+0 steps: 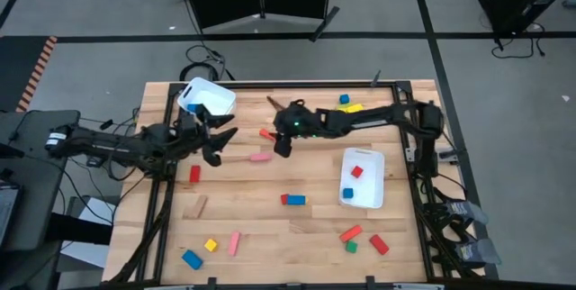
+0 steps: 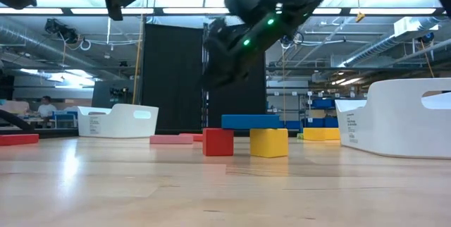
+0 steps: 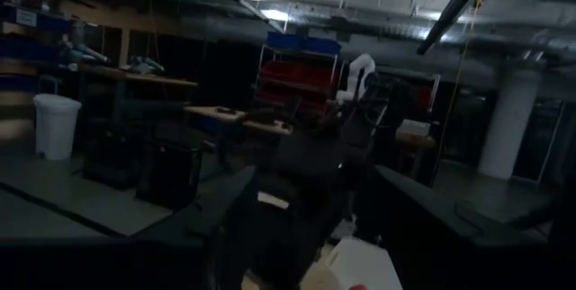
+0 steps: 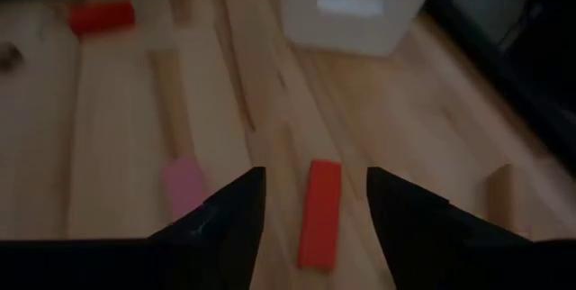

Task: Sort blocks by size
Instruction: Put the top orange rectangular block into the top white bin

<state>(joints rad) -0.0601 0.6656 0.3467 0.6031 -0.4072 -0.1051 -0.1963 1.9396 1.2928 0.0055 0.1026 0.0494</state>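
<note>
My right gripper [image 4: 315, 173] hangs open above the table's middle [image 1: 281, 144], tilted down. A red bar [image 4: 319, 211] lies flat on the wood below the gap between its fingers, untouched. A pink bar [image 4: 184, 185] lies flat beside it [image 1: 260, 157]. My left gripper [image 1: 219, 144] is open and empty, raised above the table near the far-left white bin [image 1: 207, 98]. Other blocks are scattered on the table: another red bar [image 1: 194, 174], a red-and-blue pair [image 1: 293, 200], and several near the front edge.
A second white bin [image 1: 363, 177] on the right holds a red and a blue block. A blue [image 1: 344, 99] and a yellow block [image 1: 353, 108] lie at the far edge beyond the right arm. A plain wood block [image 1: 200, 205] lies front left.
</note>
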